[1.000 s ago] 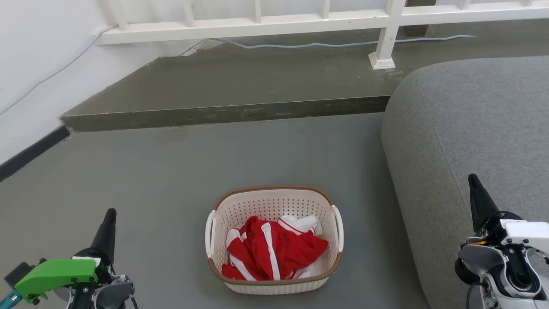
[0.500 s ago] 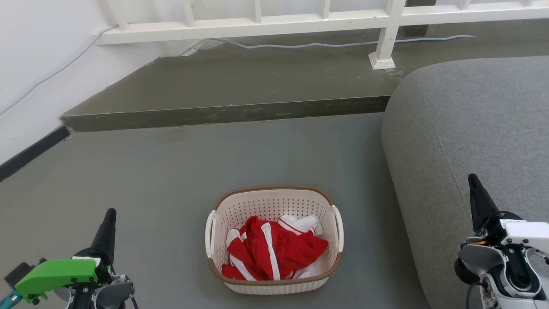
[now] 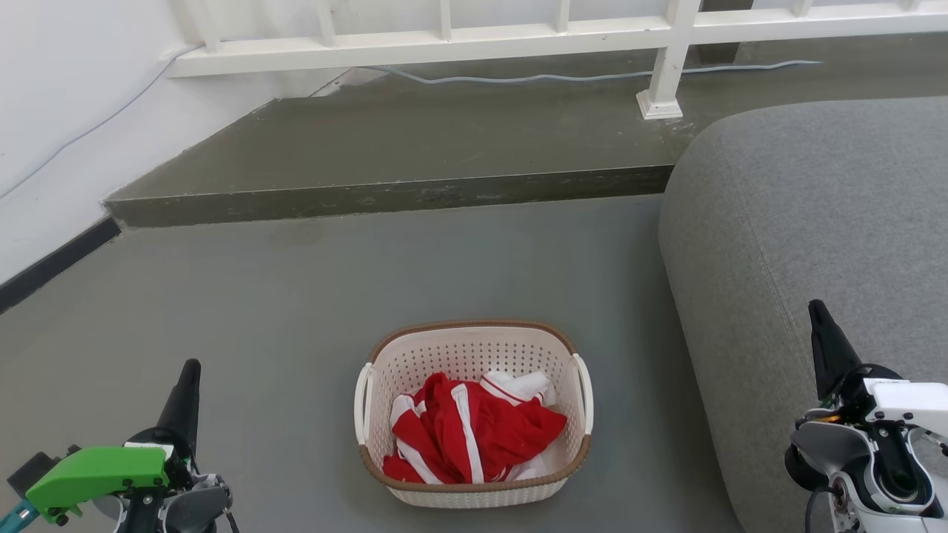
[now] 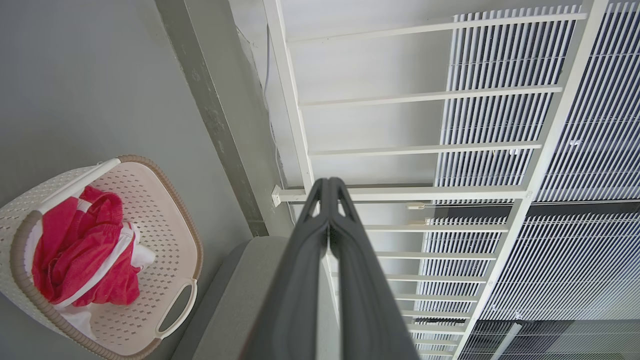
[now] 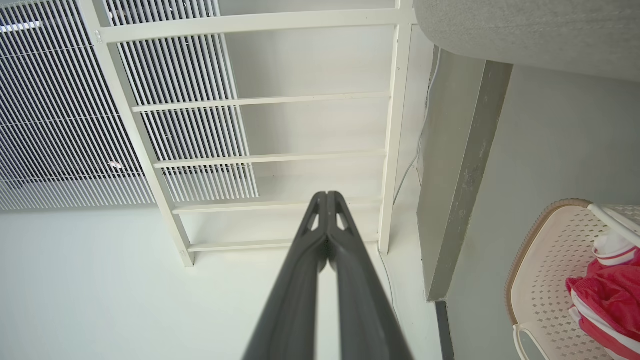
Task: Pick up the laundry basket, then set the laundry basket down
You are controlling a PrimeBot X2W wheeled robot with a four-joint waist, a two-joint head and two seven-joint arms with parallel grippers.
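1. The laundry basket (image 3: 468, 354) stands upright on the grey floor (image 3: 259, 311) in the lower middle of the head view, with its brown rim on top and a white handle on each short side.
2. A crumpled red and white garment (image 3: 474, 429) lies inside the basket, heaped toward its near wall.
3. The left gripper (image 3: 191, 370) is at the lower left of the head view, well apart from the basket. It points up the frame with its two dark fingers pressed together.
4. In the left wrist view the left gripper (image 4: 329, 187) rises from the bottom centre, tips meeting and nothing between them. The basket (image 4: 150, 200) sits at the lower left of that frame, with the garment (image 4: 80, 245) in it.
5. The right gripper (image 3: 817, 309) is at the lower right of the head view, in front of a grey upholstered sofa (image 3: 815, 222) and apart from the basket. Its fingers are drawn together.
6. In the right wrist view the right gripper (image 5: 327, 196) has its tips meeting on nothing. The basket (image 5: 545, 260) shows at the lower right edge of that frame.
7. The sofa's rounded edge lies just to the right of the basket in the head view, not touching it.
8. Across the upper part of the head view runs a raised concrete step (image 3: 407, 141). On it are a white railing (image 3: 444, 44) and a pale cable (image 3: 578, 75).
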